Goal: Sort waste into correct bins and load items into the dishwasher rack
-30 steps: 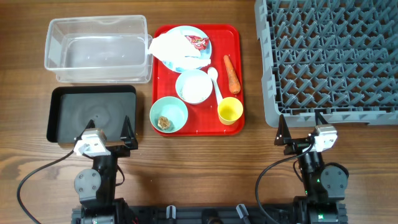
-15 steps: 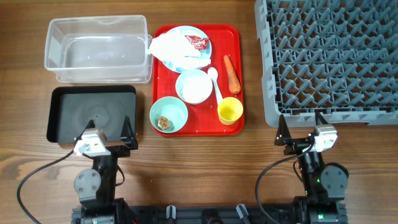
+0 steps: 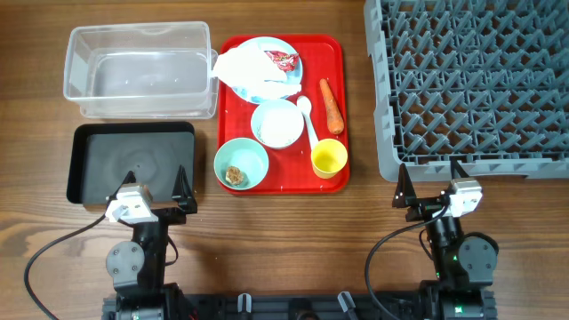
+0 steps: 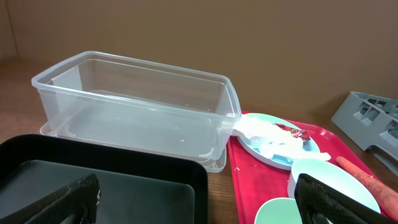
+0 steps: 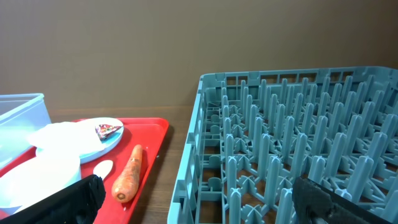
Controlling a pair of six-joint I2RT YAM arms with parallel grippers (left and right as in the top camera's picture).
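Observation:
On the red tray (image 3: 236,107) lie a light blue plate (image 3: 283,46) with a crumpled white napkin (image 3: 244,69) and a red-and-white wrapper (image 3: 284,60), a carrot piece (image 3: 331,106), a white spoon (image 3: 308,116), a light blue bowl (image 3: 277,123), a yellow cup (image 3: 329,159) and a mint green bowl (image 3: 242,164) holding a brown food lump (image 3: 235,174). The clear tub (image 3: 139,70) and black tray (image 3: 133,163) are left of it. The grey rack (image 3: 476,80) is at the right. My left gripper (image 3: 156,184) and right gripper (image 3: 428,180) are open and empty near the front edge.
The left wrist view shows the tub (image 4: 134,106), black tray (image 4: 106,180) and plate (image 4: 273,138). The right wrist view shows the carrot (image 5: 127,172) and rack (image 5: 292,143). Bare wood lies between the red tray and the rack.

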